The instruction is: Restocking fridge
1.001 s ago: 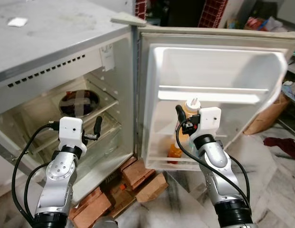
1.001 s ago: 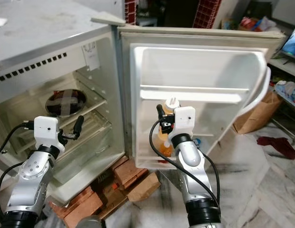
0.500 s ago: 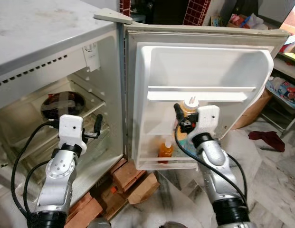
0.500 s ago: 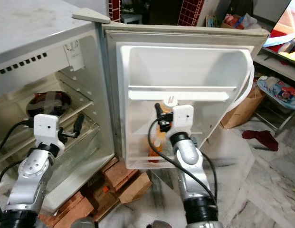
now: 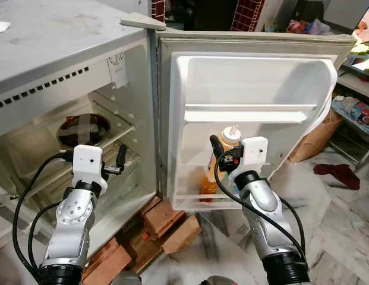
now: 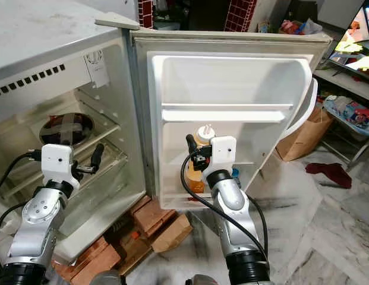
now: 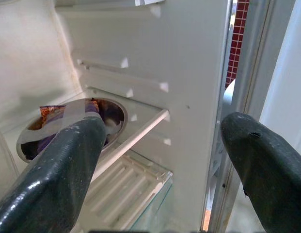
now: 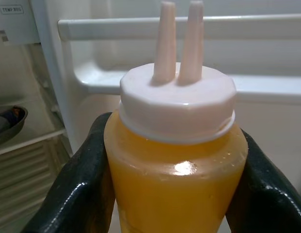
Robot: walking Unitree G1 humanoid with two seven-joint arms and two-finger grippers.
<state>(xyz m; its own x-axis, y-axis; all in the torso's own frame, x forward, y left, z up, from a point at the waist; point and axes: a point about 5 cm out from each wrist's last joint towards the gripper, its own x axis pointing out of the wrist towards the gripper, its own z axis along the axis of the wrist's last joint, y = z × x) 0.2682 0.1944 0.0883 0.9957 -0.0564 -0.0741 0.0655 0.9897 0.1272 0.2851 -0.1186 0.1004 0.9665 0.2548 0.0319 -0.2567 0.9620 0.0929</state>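
Right hand (image 8: 174, 194) lowered, gripping yellow sauce bottle (image 8: 177, 160)

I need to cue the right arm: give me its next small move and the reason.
Probably ease the yellow bottle forward and down onto the lower door shelf. The right gripper grips it upright in front of the open door, above that shelf, beside the orange bottle already there.

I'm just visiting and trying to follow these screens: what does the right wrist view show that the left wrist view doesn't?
The right wrist view shows the right hand clamped on an orange sauce bottle with a white twin-spout cap, before the door shelf. The left wrist view shows the open left hand with nothing between its fingers, facing the dark bowl on the fridge shelf. Both show black fingers and white fridge interior.
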